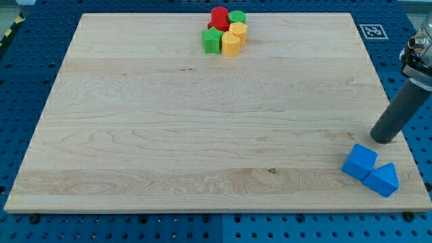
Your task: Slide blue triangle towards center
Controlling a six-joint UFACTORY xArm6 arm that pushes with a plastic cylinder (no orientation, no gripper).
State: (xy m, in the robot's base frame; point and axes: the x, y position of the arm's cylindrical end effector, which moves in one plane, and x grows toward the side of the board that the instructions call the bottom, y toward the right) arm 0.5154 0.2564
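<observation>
The blue triangle [383,179] lies near the board's bottom right corner, touching a blue cube [359,162] on its upper left. My tip [383,138] rests on the board just above and to the right of the blue cube, a short gap away from both blue blocks. The rod slants up to the view's right edge.
A cluster sits at the board's top middle: two red blocks [219,17], a green block [237,16], a green star [212,41] and two yellow blocks [231,44] [238,31]. The wooden board [202,121] ends close to the blue triangle. A marker tag [370,30] is at top right.
</observation>
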